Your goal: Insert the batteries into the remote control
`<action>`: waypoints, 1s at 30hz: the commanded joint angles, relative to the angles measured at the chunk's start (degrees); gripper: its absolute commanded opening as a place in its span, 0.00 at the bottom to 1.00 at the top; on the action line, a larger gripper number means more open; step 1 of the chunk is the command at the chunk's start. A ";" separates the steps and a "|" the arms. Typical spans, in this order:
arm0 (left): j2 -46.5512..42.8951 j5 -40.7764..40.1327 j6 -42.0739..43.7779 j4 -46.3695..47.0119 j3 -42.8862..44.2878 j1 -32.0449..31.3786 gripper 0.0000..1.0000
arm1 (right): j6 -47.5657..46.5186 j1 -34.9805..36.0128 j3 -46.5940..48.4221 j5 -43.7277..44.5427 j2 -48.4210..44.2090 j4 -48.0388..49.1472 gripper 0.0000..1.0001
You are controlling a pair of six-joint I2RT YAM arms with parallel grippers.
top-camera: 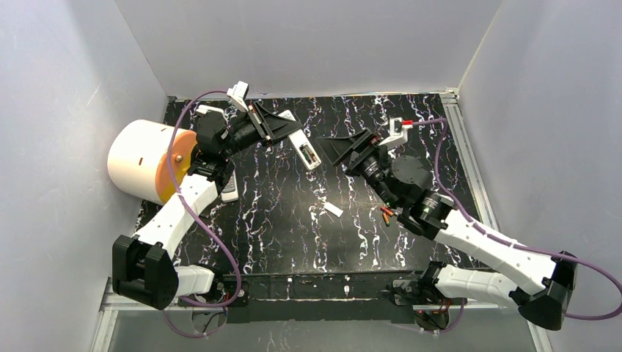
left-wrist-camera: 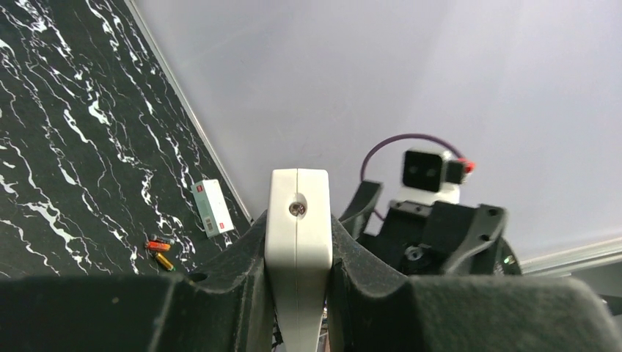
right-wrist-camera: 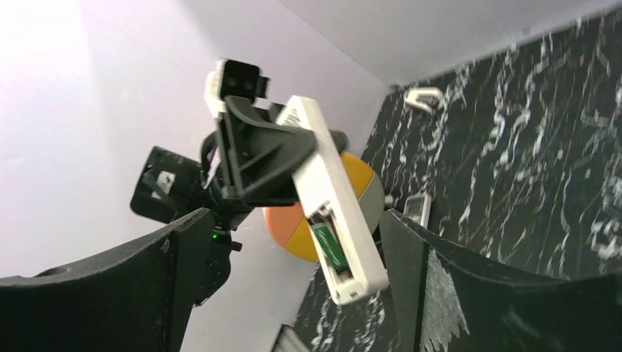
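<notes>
Left claw [top-camera: 282, 126] is clenched on the remote control [top-camera: 306, 149] and holds it clear of the desk [top-camera: 279, 227], with its back turned toward the right arm. Right claw [top-camera: 339, 147] is released, its fingers wide apart with nothing between them, just beside the free end of the remote control.

A large white drum [top-camera: 143, 158] with an orange end lies at the left edge of the desk and has no evident part in the work.

Battery bay [right-wrist-camera: 331, 248] of the remote control stands open. The right wrist view shows a green battery inside and no orange-red cylinder.

A small white piece [top-camera: 334, 210], likely the bay cover, lies loose near the middle of the desk.

The other batteries lie in a tight cluster on the desk, close to the right arm's wrist and well apart from the remote control.

Assessment: presenting the remote control and taking off the cover appear done. One battery is in the bay. Fetching, orienting and inserting each of the others remains.
</notes>
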 commanded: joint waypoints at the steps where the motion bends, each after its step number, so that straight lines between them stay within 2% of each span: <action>1: -1.78 -2.91 -0.77 1.98 1.99 -0.04 0.00 | 17.00 0.00 -3.81 1.62 1.34 0.70 0.93; 5: -1.41 -2.36 -3.09 2.02 2.65 -0.04 0.00 | 22.95 0.04 -7.78 -2.50 3.01 9.62 0.94; 10: -1.21 -1.47 -4.08 2.06 2.55 -0.03 0.00 | 23.24 0.05 -7.89 -9.59 6.83 22.24 0.95; 17: -1.94 0.15 -2.34 1.98 2.56 -0.04 0.00 | 25.15 0.00 -6.31 -9.33 9.40 22.96 0.95; 25: -3.22 3.08 -0.08 3.92 1.31 -0.04 0.00 | 24.03 -0.23 -3.74 -9.27 10.53 20.77 0.90; 30: -3.32 3.57 0.06 6.84 0.43 -0.04 0.00 | 24.02 -0.95 -2.47 -11.52 11.69 21.02 0.78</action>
